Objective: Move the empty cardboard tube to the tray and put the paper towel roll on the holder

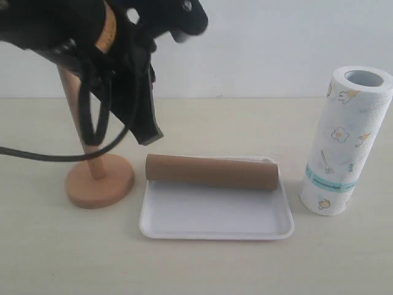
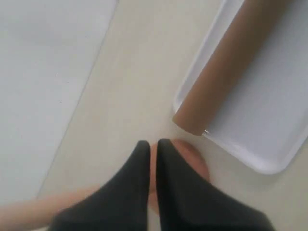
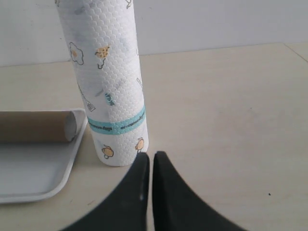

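Note:
The brown cardboard tube (image 1: 212, 171) lies on its side across the far edge of the white tray (image 1: 215, 215), also seen as tube (image 2: 231, 67) on tray (image 2: 269, 115) and tube (image 3: 33, 126) on tray (image 3: 33, 173). The wooden holder (image 1: 100, 181) stands left of the tray, its post partly hidden by my left arm. My left gripper (image 1: 149, 136) hangs shut and empty above the holder's base (image 2: 195, 161); in the wrist view the gripper (image 2: 153, 143) shows nothing between its fingers. The paper towel roll (image 1: 346, 140) stands upright right of the tray. My right gripper (image 3: 150, 155) is shut, well short of the roll (image 3: 108, 77).
A pale wall rises behind the light wooden table (image 1: 202, 264). Black cables (image 1: 61, 153) from the left arm loop in front of the holder's post.

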`<state>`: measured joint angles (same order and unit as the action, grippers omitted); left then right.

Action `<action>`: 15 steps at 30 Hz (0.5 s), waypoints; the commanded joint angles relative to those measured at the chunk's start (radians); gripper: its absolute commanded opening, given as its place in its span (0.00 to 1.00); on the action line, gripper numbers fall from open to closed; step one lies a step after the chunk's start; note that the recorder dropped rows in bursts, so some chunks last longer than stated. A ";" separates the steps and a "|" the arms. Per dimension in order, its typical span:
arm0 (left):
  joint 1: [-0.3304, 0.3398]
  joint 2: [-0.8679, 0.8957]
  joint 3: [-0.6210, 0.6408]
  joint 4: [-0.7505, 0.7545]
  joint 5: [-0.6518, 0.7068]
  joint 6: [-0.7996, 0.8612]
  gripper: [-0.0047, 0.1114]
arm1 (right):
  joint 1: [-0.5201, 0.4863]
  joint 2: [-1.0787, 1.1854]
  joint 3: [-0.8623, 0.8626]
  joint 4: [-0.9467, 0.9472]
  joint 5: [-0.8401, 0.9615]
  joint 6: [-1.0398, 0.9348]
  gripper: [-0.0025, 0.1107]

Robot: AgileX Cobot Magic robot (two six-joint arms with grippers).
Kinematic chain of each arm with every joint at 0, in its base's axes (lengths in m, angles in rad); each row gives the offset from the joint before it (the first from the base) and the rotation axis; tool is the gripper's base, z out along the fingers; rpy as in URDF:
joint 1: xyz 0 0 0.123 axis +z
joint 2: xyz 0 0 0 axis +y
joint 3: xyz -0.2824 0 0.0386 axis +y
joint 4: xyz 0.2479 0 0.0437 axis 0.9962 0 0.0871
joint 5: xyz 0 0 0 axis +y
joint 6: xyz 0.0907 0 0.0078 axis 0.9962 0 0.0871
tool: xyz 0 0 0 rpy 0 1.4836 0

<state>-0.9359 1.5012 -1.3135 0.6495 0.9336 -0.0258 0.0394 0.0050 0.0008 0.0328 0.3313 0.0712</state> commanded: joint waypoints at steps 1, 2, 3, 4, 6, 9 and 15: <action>-0.004 -0.120 0.001 -0.063 0.016 -0.073 0.08 | -0.007 -0.005 -0.001 -0.002 -0.007 -0.001 0.05; -0.004 -0.150 0.003 -0.085 0.016 -0.092 0.08 | -0.007 -0.005 -0.001 -0.002 -0.007 -0.001 0.05; -0.004 -0.183 0.010 -0.111 0.012 -0.104 0.08 | -0.007 -0.005 -0.001 -0.002 -0.007 -0.001 0.05; -0.004 -0.212 0.019 -0.137 -0.001 -0.109 0.08 | -0.007 -0.005 -0.001 -0.002 -0.007 -0.001 0.05; -0.004 -0.292 0.063 -0.204 -0.065 -0.114 0.08 | -0.007 -0.005 -0.001 -0.002 -0.007 -0.001 0.05; -0.004 -0.420 0.157 -0.236 -0.188 -0.202 0.08 | -0.007 -0.005 -0.001 -0.002 -0.007 -0.001 0.05; -0.004 -0.670 0.366 -0.212 -0.397 -0.428 0.08 | -0.007 -0.005 -0.001 -0.002 -0.007 -0.001 0.05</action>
<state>-0.9359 0.9337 -1.0334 0.4388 0.6398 -0.3671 0.0394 0.0050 0.0008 0.0328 0.3313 0.0712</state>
